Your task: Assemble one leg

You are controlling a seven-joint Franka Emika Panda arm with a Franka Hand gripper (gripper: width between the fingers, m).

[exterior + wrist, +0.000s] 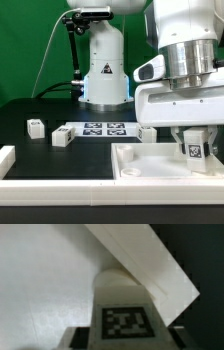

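Observation:
My gripper (196, 150) is shut on a leg (195, 153), a small white post whose black-and-white tag faces the camera. It holds the leg upright over the exterior view's right part of the large white recessed tray piece (140, 165). In the wrist view the leg (124, 294) fills the middle between my dark fingers (85, 336), with its far end against the tray's floor (45, 280) next to a raised wall (150, 263). I cannot tell whether the leg touches the floor. The gripper (128, 339) is at the edge of that picture.
Three more white legs lie on the black table: two at the exterior view's left (35, 126) (60, 138) and one by the tray's back edge (147, 132). The marker board (103, 128) lies between them. A white piece (6, 158) sits at the far left edge. The arm's base (103, 65) stands behind.

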